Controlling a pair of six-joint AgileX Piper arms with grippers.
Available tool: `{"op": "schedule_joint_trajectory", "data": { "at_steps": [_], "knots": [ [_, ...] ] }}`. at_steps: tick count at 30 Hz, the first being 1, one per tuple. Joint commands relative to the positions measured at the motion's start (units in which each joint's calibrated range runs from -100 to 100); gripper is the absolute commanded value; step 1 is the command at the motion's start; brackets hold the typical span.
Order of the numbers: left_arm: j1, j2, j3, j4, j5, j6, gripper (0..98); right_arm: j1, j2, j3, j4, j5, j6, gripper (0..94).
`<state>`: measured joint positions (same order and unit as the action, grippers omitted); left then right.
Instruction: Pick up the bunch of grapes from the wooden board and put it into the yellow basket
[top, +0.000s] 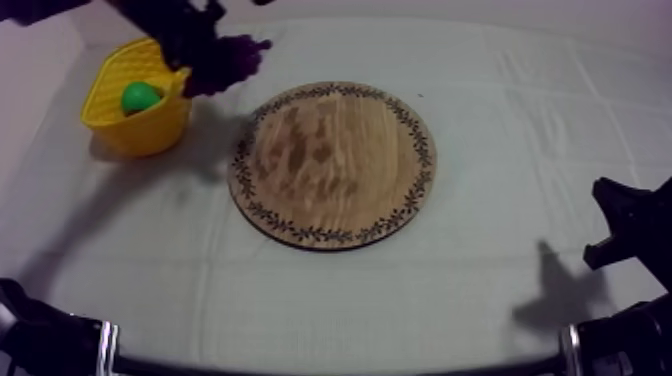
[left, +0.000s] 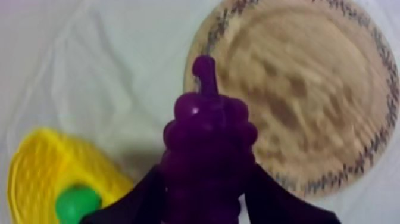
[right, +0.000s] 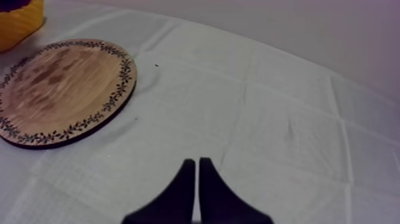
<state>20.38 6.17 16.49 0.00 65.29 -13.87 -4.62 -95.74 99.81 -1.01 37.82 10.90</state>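
Note:
The purple bunch of grapes (top: 226, 62) hangs in the air just right of the yellow basket (top: 112, 112), off the round wooden board (top: 333, 163). My left gripper (top: 212, 58) comes in from the upper left and is shut on it. From the left wrist the grapes (left: 208, 143) sit between the black fingers (left: 143, 196), stem pointing away, with the basket (left: 41, 167) beside them and the board (left: 309, 89) beyond. My right gripper (top: 622, 225) rests low at the right edge; its fingers (right: 197, 187) lie together as a narrow wedge over bare cloth.
A green round fruit (top: 140, 96) lies inside the basket, also seen as the green fruit (left: 76, 204) beneath the left wrist. The board's top is bare. The board (right: 59, 89) and basket (right: 21, 21) sit far from the right gripper.

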Motion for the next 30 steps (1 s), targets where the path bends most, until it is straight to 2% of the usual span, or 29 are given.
{"op": "schedule_joint_trajectory", "data": {
  "at_steps": [1,5,10,18,30],
  "knots": [
    [-1.8,-9.3,5.3,-0.14,2.9,0.3,35.0,0.0,0.0,0.0,0.0,0.0,0.0,0.4],
    [-5.6,-12.3,3.2,-0.2,7.1,1.2,34.7,0.0,0.0,0.0,0.0,0.0,0.0,0.4],
    [-10.5,-11.0,-3.4,-0.25,8.1,2.4,34.1,0.0,0.0,0.0,0.0,0.0,0.0,0.4],
    [-15.7,-3.6,-9.6,-0.6,1.7,4.1,34.2,0.0,0.0,0.0,0.0,0.0,0.0,0.4],
    [-16.9,10.8,-10.9,-1.39,-4.3,5.7,33.8,0.0,0.0,0.0,0.0,0.0,0.1,0.4]
  ]
}}
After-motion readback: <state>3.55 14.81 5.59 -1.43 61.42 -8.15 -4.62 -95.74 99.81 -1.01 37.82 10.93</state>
